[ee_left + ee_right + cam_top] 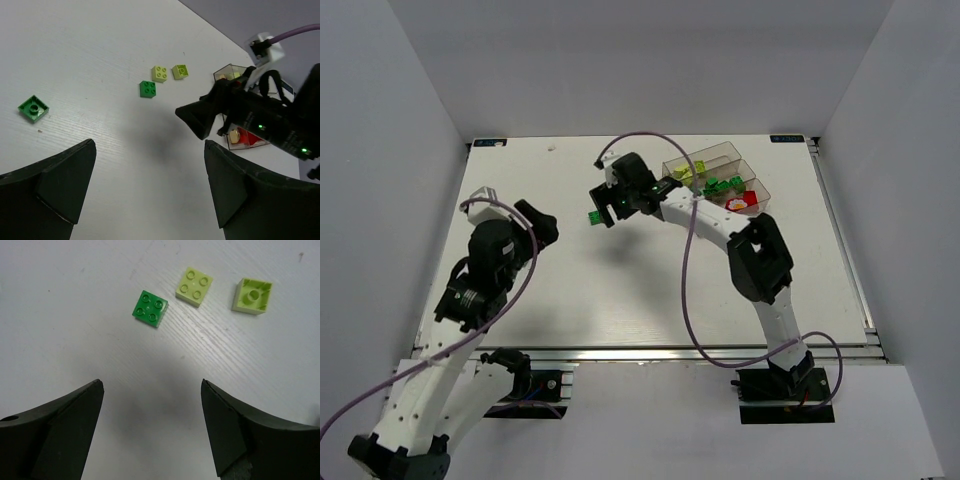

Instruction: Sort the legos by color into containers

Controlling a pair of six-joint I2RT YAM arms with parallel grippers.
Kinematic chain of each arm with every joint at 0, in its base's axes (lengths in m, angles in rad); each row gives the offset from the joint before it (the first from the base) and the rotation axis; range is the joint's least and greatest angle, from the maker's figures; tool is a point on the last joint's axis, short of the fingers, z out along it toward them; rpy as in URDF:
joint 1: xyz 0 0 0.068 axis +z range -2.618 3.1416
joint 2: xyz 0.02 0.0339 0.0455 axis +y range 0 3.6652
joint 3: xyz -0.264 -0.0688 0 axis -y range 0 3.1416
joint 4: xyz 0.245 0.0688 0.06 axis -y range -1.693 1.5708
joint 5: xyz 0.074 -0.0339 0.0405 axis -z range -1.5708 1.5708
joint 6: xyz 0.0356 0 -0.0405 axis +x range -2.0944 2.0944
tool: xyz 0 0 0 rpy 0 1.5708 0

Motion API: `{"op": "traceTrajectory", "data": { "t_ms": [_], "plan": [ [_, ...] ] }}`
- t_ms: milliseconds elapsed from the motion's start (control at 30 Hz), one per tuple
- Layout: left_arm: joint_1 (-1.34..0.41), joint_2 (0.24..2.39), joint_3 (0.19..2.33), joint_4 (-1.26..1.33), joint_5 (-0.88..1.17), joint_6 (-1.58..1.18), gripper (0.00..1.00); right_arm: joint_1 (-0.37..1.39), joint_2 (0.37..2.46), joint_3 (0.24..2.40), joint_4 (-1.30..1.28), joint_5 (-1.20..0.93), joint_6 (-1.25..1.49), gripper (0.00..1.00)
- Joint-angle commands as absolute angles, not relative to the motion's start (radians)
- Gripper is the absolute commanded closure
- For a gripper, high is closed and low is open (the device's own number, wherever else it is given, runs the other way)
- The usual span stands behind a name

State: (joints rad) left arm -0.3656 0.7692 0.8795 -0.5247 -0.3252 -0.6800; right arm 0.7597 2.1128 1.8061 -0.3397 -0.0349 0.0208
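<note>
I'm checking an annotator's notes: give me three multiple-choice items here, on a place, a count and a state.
1. Where on the table do the containers stand in the top view? A) far right corner B) near left corner C) centre
2. How many loose legos show in the right wrist view? A) one B) three C) six
3. How is the right tool? A) shut on a red lego B) open, empty C) shut, empty
1 A: they sit by the far right edge. 2 B: one dark green lego, two pale yellow-green legos. 3 B: its fingers stand apart over bare table.
</note>
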Motion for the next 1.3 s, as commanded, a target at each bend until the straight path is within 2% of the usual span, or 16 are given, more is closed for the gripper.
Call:
{"op": "traceTrajectory", "data": {
  "t_ms": [0,433,900,1067,1200,1267],
  "plan": [
    [-0.365,0.704,0.854,-0.644,-0.379,-0.741,0.02,0.778,2.160,1.893,-0.307,0.091,0.146,0.17],
    [-0.365,0.545,0.815,-0.755,-0.431,-0.833,0.02,0.836,2.430,2.115,-0.256,0.071,0.192,0.21],
    [-0.365,0.522,0.839,-0.807,-0.456,-0.845,0.02,0.857,2.510,2.131,-0.227,0.150,0.161,0.24],
    [-0.365,0.503,0.836,-0.831,-0.456,-0.864,0.02,0.862,2.530,2.141,-0.215,0.163,0.152,0.33],
    [-0.365,0.483,0.830,-0.850,-0.462,-0.879,0.02,0.862,2.539,2.157,-0.203,0.153,0.138,0.43],
    [-0.365,0.477,0.821,-0.853,-0.463,-0.880,0.02,0.862,2.534,2.154,-0.201,0.141,0.127,0.52]
  ]
}}
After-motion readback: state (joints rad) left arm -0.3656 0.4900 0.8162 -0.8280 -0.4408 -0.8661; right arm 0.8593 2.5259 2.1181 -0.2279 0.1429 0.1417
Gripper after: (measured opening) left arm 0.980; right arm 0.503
